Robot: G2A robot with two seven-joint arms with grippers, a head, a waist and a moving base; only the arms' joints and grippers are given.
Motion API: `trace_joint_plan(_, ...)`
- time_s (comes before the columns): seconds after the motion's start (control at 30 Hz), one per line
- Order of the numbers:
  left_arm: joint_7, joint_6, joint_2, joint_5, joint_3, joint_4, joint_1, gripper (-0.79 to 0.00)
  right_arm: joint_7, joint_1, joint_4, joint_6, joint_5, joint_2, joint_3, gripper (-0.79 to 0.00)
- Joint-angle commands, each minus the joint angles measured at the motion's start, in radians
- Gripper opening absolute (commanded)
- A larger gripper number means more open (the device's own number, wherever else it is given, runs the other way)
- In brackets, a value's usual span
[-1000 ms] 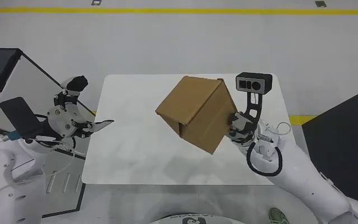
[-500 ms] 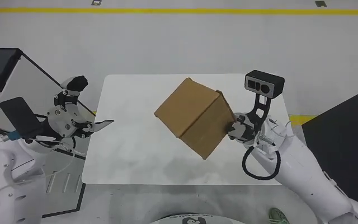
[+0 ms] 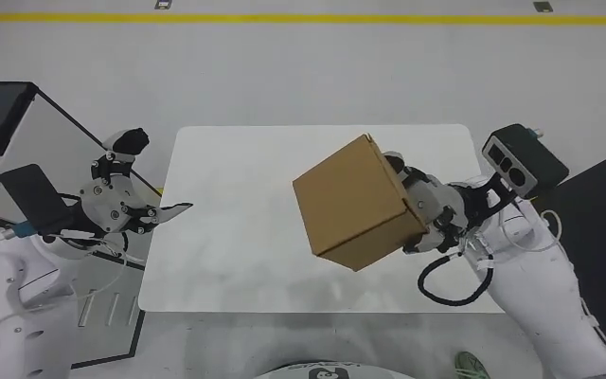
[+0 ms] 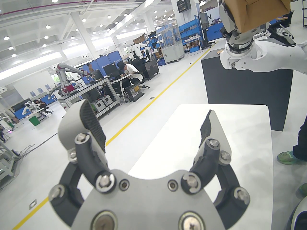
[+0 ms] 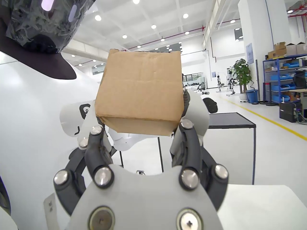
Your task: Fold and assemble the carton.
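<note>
Our right gripper [image 3: 412,204] clamps the brown cardboard carton [image 3: 358,202] over the white table's [image 3: 237,256] right side. Our left gripper [image 3: 175,207] gapes wide off its left edge. The carton has swung rightward.

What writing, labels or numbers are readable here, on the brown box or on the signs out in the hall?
carton: plain brown on every face that shows, no print.
blue partition in the hall: pale marks, too blurred to read.
wall poster: too small to read.
hanging screen: dark, nothing legible.
So no text here can be read with confidence.
</note>
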Motion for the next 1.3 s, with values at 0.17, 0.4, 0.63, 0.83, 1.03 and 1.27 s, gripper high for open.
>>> trace_joint_plan(0.17, 0.0, 0.0, 0.0, 0.0, 0.0, 0.0, 0.0, 0.0, 0.02, 0.039, -0.048, -0.001, -0.352, -0.003, 0.138, -0.785)
trace_joint_plan(0.4, 0.0, 0.0, 0.0, 0.0, 0.0, 0.0, 0.0, 0.0, -0.19, 0.025, -0.142, -0.001, -0.771, -0.027, 0.22, -0.785)
trace_joint_plan(0.63, 0.0, 0.0, 0.0, 0.0, 0.0, 0.0, 0.0, 0.0, -0.355, 0.017, -0.168, -0.001, -0.978, -0.04, 0.258, -0.785)
trace_joint_plan(0.83, 0.0, 0.0, 0.0, 0.0, 0.0, 0.0, 0.0, 0.0, -0.336, 0.052, -0.218, -0.001, -1.083, -0.039, 0.289, -0.785)
trace_joint_plan(1.03, 0.0, 0.0, 0.0, 0.0, 0.0, 0.0, 0.0, 0.0, -0.556, 0.108, -0.289, 0.013, -1.5, -0.045, 0.327, -0.785)
trace_joint_plan(1.27, 0.0, 0.0, 0.0, 0.0, 0.0, 0.0, 0.0, 0.0, -0.884, 0.099, -0.312, 0.152, -2.025, -0.033, 0.3, -0.785)
